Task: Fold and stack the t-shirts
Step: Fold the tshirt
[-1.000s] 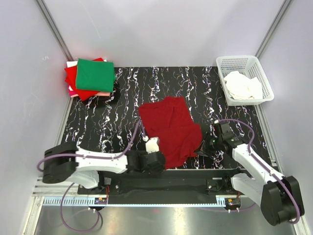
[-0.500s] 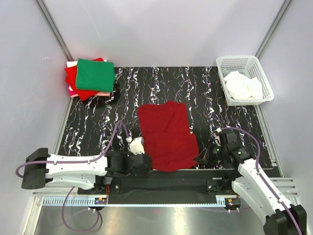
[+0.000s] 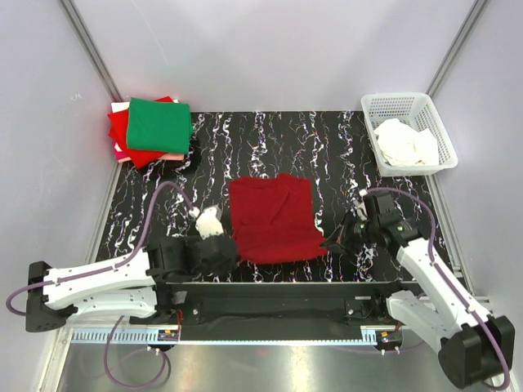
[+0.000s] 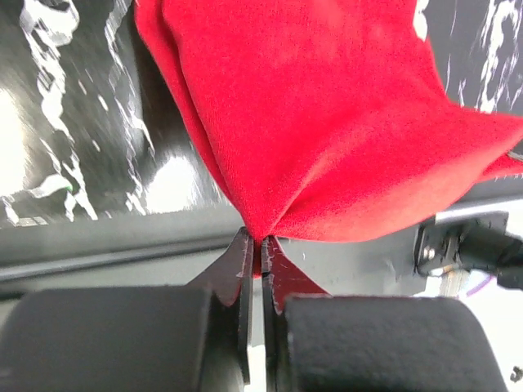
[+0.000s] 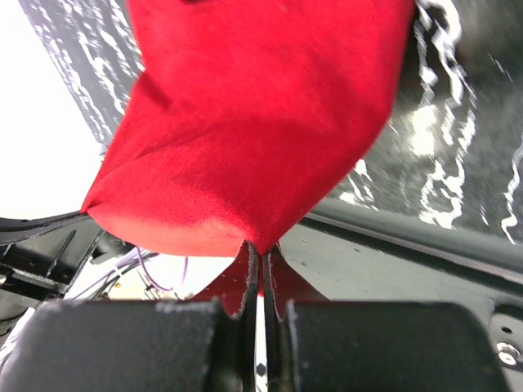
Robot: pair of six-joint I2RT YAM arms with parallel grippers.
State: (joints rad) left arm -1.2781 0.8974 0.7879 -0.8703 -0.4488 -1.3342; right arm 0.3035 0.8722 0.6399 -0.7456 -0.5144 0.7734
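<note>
A dark crimson t-shirt [image 3: 274,219] lies on the black marbled table near the middle front, stretched between both grippers. My left gripper [image 3: 231,255] is shut on its near left corner; the left wrist view shows the cloth [image 4: 327,122] pinched between the jaws [image 4: 261,253]. My right gripper [image 3: 331,242] is shut on its near right corner; the right wrist view shows the cloth [image 5: 261,122] pinched at the jaw tips [image 5: 261,253]. A stack of folded t-shirts, green [image 3: 158,124] on top of bright red [image 3: 122,131] and pale pink, sits at the far left corner.
A white lattice basket [image 3: 431,122] with white cloth [image 3: 405,144] inside stands at the far right corner. Grey walls enclose the table [image 3: 343,139] on three sides. The arm bases and a metal rail run along the near edge.
Both grippers have moved apart with the shirt's near corners, the left one leftward and the right one away from me. The crimson shirt has drawn flat into a squarer shape.
</note>
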